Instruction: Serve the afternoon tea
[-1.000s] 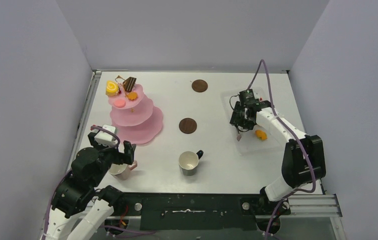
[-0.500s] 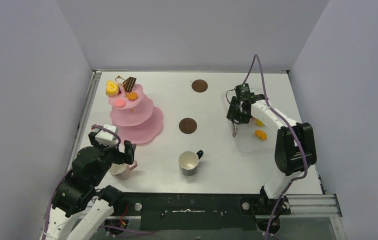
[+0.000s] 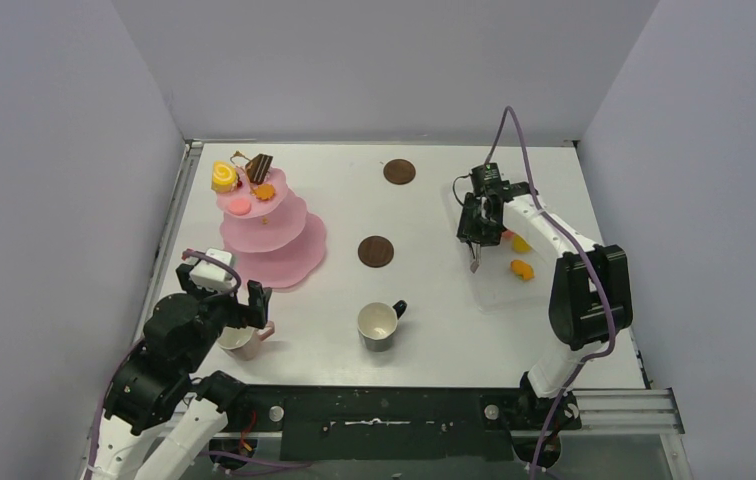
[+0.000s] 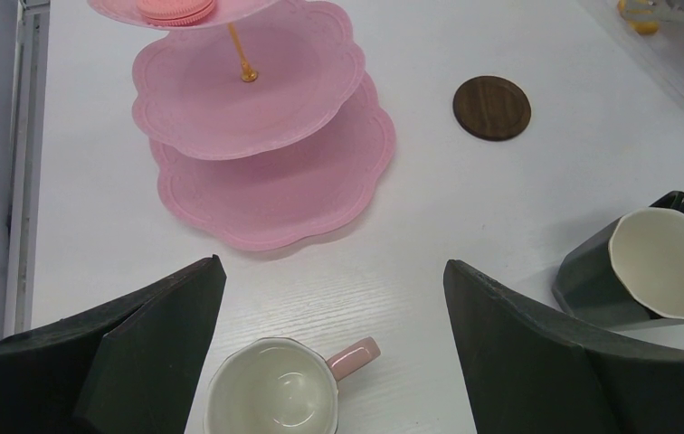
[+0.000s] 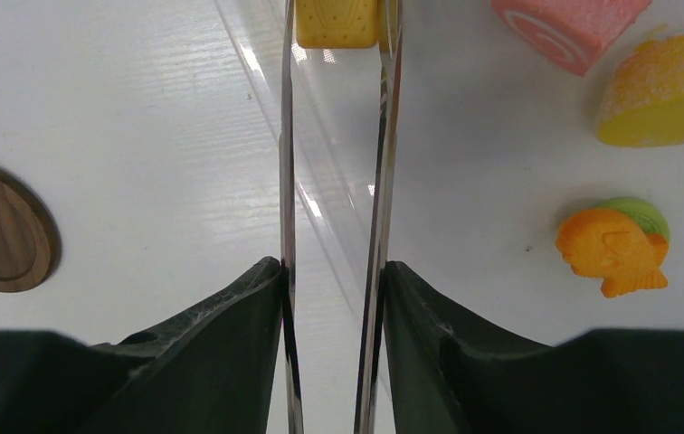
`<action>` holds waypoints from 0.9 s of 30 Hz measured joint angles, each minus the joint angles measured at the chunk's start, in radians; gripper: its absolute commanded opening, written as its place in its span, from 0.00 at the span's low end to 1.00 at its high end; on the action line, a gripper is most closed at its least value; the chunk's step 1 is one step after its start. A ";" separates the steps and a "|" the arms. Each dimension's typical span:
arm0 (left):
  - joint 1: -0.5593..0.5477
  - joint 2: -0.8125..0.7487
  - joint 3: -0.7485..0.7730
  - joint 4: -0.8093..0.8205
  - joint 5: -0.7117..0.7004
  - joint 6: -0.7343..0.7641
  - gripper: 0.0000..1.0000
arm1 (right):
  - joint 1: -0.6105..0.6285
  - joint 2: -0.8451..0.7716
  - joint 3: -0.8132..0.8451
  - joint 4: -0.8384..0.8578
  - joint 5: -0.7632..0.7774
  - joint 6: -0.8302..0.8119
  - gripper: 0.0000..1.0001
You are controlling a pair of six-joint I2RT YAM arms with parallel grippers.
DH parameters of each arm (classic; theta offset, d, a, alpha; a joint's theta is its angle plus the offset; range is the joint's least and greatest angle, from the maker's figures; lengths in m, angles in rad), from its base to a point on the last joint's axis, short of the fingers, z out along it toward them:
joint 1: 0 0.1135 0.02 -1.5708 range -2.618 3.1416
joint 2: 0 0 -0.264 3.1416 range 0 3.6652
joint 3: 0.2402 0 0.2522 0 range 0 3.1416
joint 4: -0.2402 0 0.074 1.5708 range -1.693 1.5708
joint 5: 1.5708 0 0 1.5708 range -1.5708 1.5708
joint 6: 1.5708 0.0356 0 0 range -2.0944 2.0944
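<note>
Overhead, the right gripper (image 3: 474,238), clamped on long metal tongs (image 3: 473,260), is at the left edge of the clear plastic tray (image 3: 502,288). Left wrist: the spread left gripper (image 4: 334,271) flanks the pink mug (image 4: 275,398). Right wrist: the tong tips are closing around a yellow square toy biscuit (image 5: 337,23); pickup not yet secured.

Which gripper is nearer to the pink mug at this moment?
Left. The left gripper hangs open right over the pink mug, one finger on each side. The right gripper is far off at the clear tray's edge, still closing the tongs.
</note>
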 measured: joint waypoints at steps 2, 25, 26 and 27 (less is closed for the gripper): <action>0.000 -0.003 -0.002 0.002 0.000 0.000 0.90 | 0.000 0.000 0.010 -0.016 -0.001 -0.007 0.46; 0.000 -0.024 -0.006 0.003 0.000 0.000 0.90 | 0.003 0.092 0.148 -0.162 -0.011 -0.117 0.40; 0.000 -0.025 -0.006 0.004 0.000 0.000 0.90 | 0.006 0.094 0.150 -0.166 -0.011 -0.120 0.40; 0.000 -0.025 -0.006 0.003 0.000 0.000 0.90 | 0.008 0.095 0.151 -0.172 -0.011 -0.123 0.39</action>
